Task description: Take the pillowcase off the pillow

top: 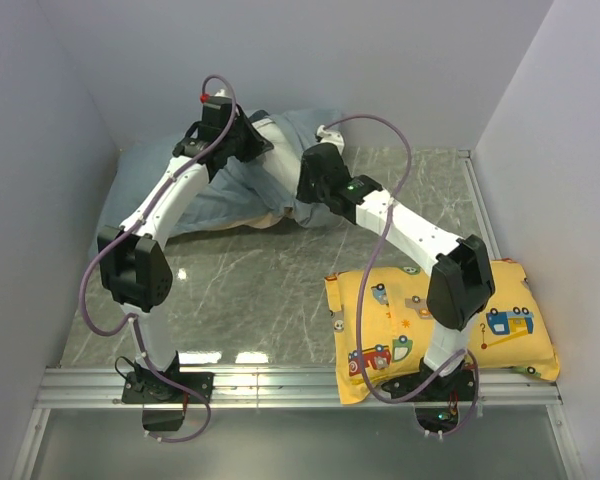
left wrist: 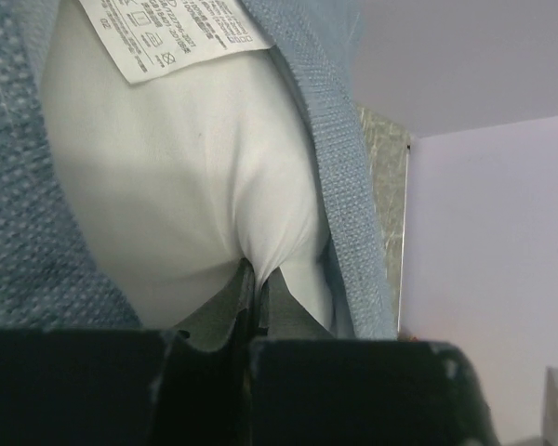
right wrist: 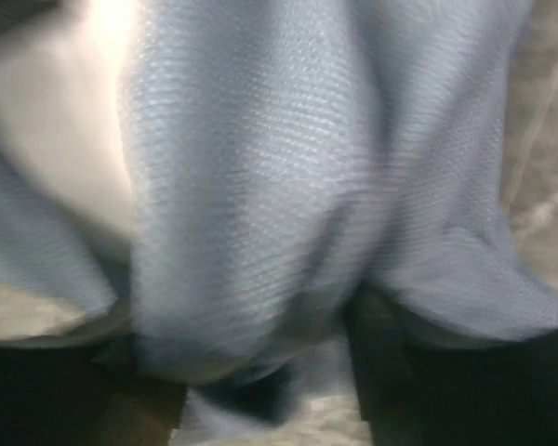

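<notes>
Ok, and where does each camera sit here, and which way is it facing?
Top external: above and behind the robot, looking down on the table; the left arm and right arm show.
Left wrist: on the left arm, facing the white pillow that the left gripper pinches.
Right wrist: blurred, close on the pillowcase bunched in the right gripper.
Shared: all three see the pillowcase.

even overhead light, glare patches on the table [top: 240, 357] — right wrist view blurred.
</notes>
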Robot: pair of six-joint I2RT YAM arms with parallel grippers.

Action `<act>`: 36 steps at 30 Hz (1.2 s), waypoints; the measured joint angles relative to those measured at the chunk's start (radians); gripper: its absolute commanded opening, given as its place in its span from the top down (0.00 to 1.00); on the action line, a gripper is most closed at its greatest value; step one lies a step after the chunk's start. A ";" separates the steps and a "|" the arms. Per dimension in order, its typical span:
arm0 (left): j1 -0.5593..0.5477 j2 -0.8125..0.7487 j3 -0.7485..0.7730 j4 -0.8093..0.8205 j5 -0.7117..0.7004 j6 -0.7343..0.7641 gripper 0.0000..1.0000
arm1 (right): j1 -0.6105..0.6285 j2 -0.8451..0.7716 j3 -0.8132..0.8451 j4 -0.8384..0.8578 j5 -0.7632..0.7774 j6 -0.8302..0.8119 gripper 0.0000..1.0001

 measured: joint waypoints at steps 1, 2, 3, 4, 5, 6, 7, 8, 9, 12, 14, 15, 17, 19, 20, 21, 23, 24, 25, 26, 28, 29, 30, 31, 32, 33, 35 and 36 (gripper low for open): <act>-0.001 0.000 0.000 -0.003 -0.001 0.000 1.00 | -0.005 0.003 -0.014 -0.002 0.005 0.003 0.70; -0.002 0.000 0.000 -0.016 0.000 0.000 1.00 | -0.011 0.001 -0.037 0.008 0.011 0.008 0.84; -0.006 0.000 0.000 -0.024 -0.001 0.000 1.00 | -0.016 -0.013 -0.071 0.034 0.014 0.011 0.89; -0.013 0.000 0.000 -0.036 -0.001 0.000 1.00 | -0.018 -0.032 -0.111 0.062 0.013 0.019 0.98; -0.021 0.000 0.000 -0.048 -0.001 0.000 1.00 | -0.019 -0.054 -0.150 0.084 0.013 0.021 1.00; -0.027 0.000 0.000 -0.055 -0.001 0.000 1.00 | -0.023 -0.083 -0.196 0.111 0.007 0.027 1.00; -0.032 0.000 0.000 -0.066 0.001 -0.003 1.00 | -0.027 -0.114 -0.238 0.135 -0.003 0.031 1.00; -0.037 0.000 0.000 -0.068 0.005 -0.007 1.00 | -0.033 -0.136 -0.264 0.148 -0.011 0.033 1.00; -0.040 0.000 0.000 -0.066 0.009 -0.011 1.00 | -0.043 -0.161 -0.298 0.174 -0.024 0.035 1.00; -0.041 0.000 0.001 -0.065 0.032 -0.031 1.00 | -0.087 -0.204 -0.381 0.262 -0.079 0.050 1.00; -0.041 0.000 0.003 -0.068 0.042 -0.039 1.00 | -0.121 -0.208 -0.425 0.324 -0.131 0.062 1.00; -0.041 0.000 0.007 -0.075 0.046 -0.041 1.00 | -0.138 -0.208 -0.450 0.362 -0.159 0.072 0.99; -0.041 0.000 0.015 -0.093 0.053 -0.041 1.00 | -0.163 -0.208 -0.493 0.425 -0.216 0.086 0.98; -0.040 0.000 0.024 -0.104 0.052 -0.041 1.00 | -0.179 -0.210 -0.521 0.465 -0.255 0.095 0.92; -0.039 0.000 0.026 -0.103 0.051 -0.041 1.00 | -0.184 -0.210 -0.526 0.471 -0.265 0.097 0.89; -0.036 0.000 0.027 -0.101 0.048 -0.041 1.00 | -0.190 -0.210 -0.531 0.473 -0.276 0.099 0.88; -0.026 0.000 0.027 -0.085 0.040 -0.042 1.00 | -0.203 -0.210 -0.541 0.465 -0.296 0.100 0.83; -0.017 0.000 0.027 -0.072 0.039 -0.045 1.00 | -0.212 -0.209 -0.547 0.466 -0.315 0.101 0.82; -0.012 0.000 0.026 -0.066 0.039 -0.048 1.00 | -0.221 -0.206 -0.549 0.468 -0.336 0.103 0.82; -0.008 0.000 0.025 -0.061 0.038 -0.049 1.00 | -0.227 -0.204 -0.549 0.471 -0.348 0.103 0.82; -0.005 -0.005 0.007 -0.040 0.037 -0.055 1.00 | -0.237 -0.201 -0.549 0.475 -0.372 0.103 0.82; -0.005 -0.007 -0.004 -0.031 0.037 -0.056 1.00 | -0.239 -0.200 -0.549 0.473 -0.379 0.103 0.82; -0.005 -0.010 -0.017 -0.019 0.038 -0.056 1.00 | -0.240 -0.198 -0.549 0.471 -0.383 0.103 0.82; -0.005 -0.011 -0.026 -0.011 0.037 -0.056 1.00 | -0.241 -0.196 -0.549 0.468 -0.386 0.103 0.90; -0.005 -0.011 -0.029 -0.010 0.037 -0.056 1.00 | -0.242 -0.195 -0.549 0.467 -0.387 0.103 0.93; -0.005 -0.011 -0.033 -0.007 0.038 -0.055 1.00 | -0.243 -0.193 -0.549 0.466 -0.388 0.105 0.94; -0.005 -0.011 -0.033 -0.007 0.037 -0.055 1.00 | -0.245 -0.190 -0.550 0.466 -0.388 0.107 0.95; -0.005 -0.012 -0.033 -0.007 0.037 -0.054 1.00 | -0.247 -0.190 -0.552 0.468 -0.389 0.108 0.95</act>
